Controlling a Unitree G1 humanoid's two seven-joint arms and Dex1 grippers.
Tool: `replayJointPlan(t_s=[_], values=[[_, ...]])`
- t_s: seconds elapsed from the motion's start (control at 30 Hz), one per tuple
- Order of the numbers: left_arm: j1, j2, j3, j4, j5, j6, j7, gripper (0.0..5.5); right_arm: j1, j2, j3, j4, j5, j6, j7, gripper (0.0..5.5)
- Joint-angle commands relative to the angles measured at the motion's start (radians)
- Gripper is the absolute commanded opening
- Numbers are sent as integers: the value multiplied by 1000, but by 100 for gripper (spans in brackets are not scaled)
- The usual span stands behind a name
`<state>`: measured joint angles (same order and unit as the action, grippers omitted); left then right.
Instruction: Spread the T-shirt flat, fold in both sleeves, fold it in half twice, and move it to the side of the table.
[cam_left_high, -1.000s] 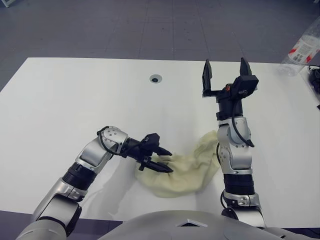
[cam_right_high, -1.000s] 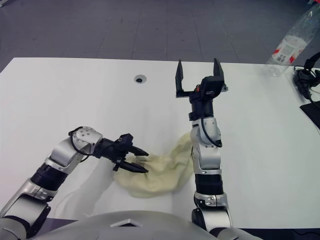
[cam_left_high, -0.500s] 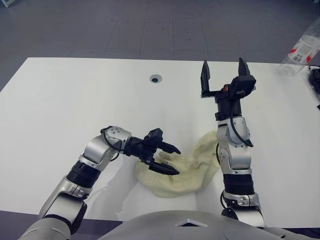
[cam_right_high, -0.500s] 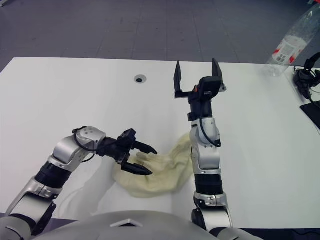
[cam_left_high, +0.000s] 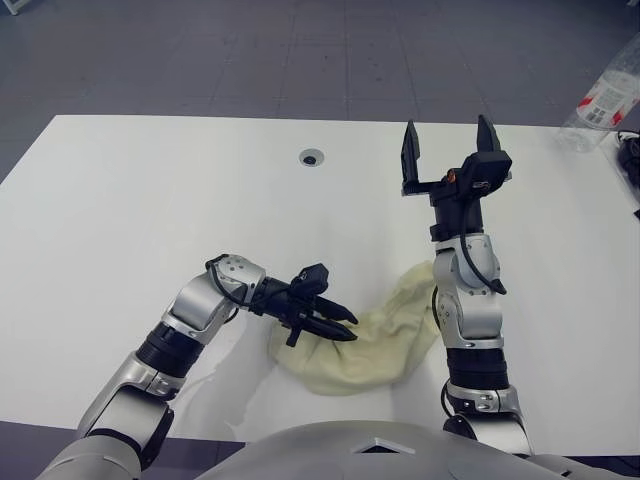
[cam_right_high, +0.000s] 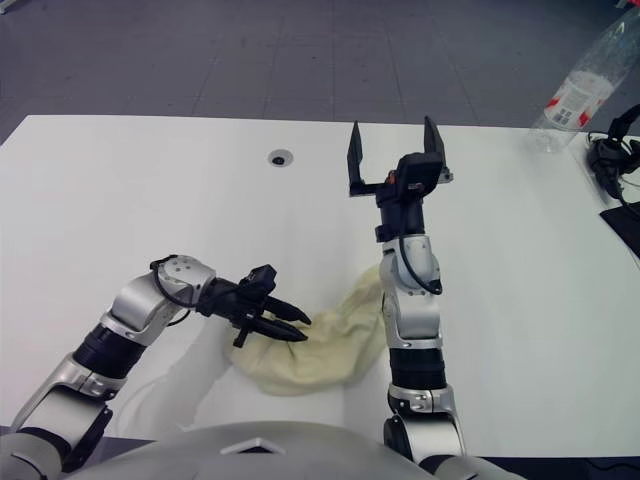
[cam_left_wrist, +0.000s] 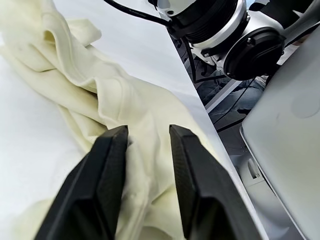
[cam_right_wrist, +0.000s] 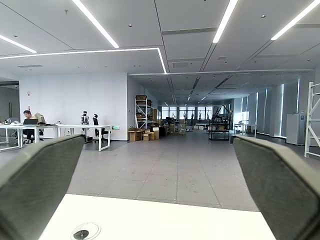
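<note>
A pale yellow T-shirt (cam_left_high: 385, 335) lies crumpled in a heap near the front edge of the white table (cam_left_high: 140, 200), between my two arms. My left gripper (cam_left_high: 340, 326) sits low at the heap's left end, its two black fingers still partly open, closing on a fold of the cloth (cam_left_wrist: 145, 112). The right gripper (cam_left_high: 447, 150) points forward and slightly up, well above the table behind the shirt, fingers wide open and holding nothing. The right forearm stands against the shirt's right end and hides a little of it.
A round cable hole (cam_left_high: 312, 157) is set into the table behind the shirt. A clear plastic bottle (cam_left_high: 603, 98) lies at the far right corner, with black cables (cam_right_high: 607, 152) beside it. Bare tabletop stretches to the left and far side.
Half a second ago the left gripper's fingers were spread over the shirt's edge; now they are closing on the cloth, slightly further right. The right arm has hardly moved.
</note>
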<state>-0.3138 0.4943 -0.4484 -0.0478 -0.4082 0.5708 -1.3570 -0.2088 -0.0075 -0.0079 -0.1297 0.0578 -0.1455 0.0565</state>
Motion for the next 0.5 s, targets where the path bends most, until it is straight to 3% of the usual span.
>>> replayJointPlan(t_s=[0.03,0.17,0.5], values=[[-11,6,-1,15,24,-13,19,75,6,-5,5,-8,-7,-2,2,540],[-12,3,0,21,38,-36,26,4,7,-4,7,-10,-9,-4,4,540],[-12,-3,-7,55,83,-96,41,4,8,-3,7,-12,-3,-9,3,540]])
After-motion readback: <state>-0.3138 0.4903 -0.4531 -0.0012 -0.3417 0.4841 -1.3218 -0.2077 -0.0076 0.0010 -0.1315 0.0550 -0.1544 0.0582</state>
